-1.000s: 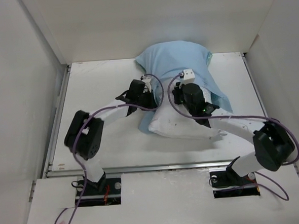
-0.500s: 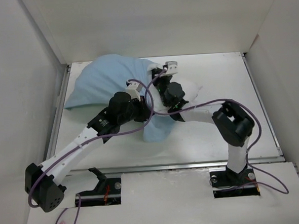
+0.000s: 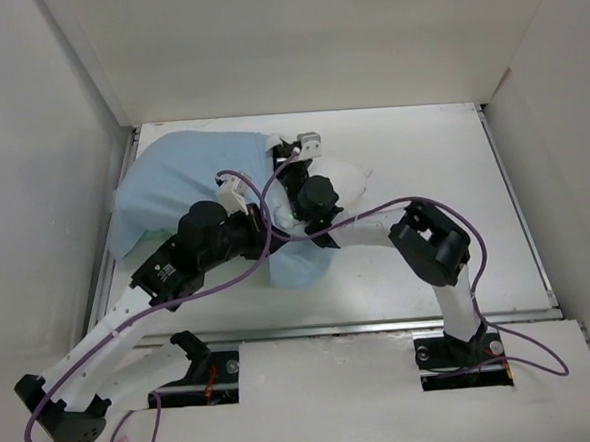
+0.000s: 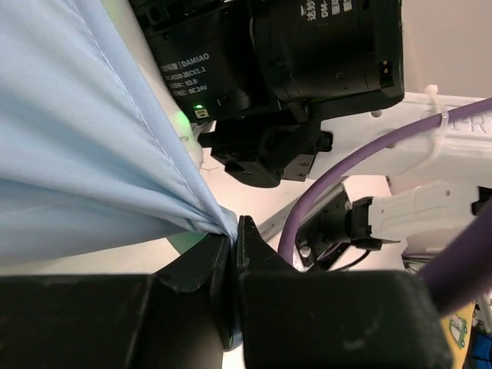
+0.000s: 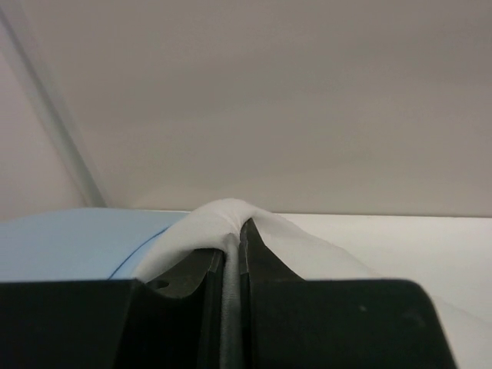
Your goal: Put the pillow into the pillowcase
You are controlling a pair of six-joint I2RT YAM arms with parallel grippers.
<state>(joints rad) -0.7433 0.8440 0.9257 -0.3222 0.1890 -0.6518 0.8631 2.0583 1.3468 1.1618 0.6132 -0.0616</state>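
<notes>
Two tight pinches: left fingers [image 4: 196, 270], pillowcase [image 4: 77, 154]; right fingers [image 5: 260, 257], pillow [image 5: 231, 214].

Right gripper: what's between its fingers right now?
A fold of the pillow, pinched by the right gripper; the right wrist view shows it. The pillowcase lies just left.

We counted one white pillow [image 3: 348, 181], one pale blue pillowcase [image 3: 167, 179], and two robot arms, a left arm [image 3: 192, 249] and a right arm [image 3: 432, 243], all on one white table [image 3: 442, 162].
</notes>
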